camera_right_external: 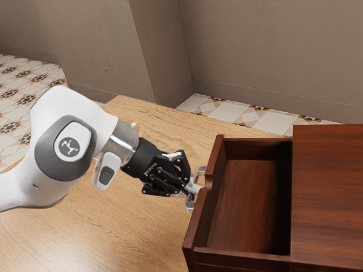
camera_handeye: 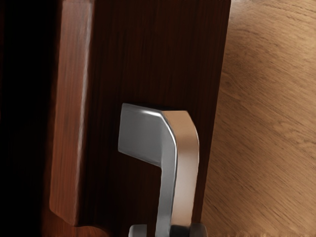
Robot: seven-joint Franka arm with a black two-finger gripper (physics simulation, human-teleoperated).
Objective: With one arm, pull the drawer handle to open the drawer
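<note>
Left of centre in the exterior view, the tool is clamped on the metal drawer handle. It fronts the dark wooden drawer, standing well open at lower right. The handle looks rigid and slick (best gripped across its bar), the drawer probably heavy. A pale wood tabletop carries it; tiled floor and beige walls lie behind.

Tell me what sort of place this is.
Probably a simulated domestic room: patterned tile floor, plain beige walls, and a light wooden table carrying a dark brown wooden drawer, pulled open, with a bent silver metal handle.
</note>
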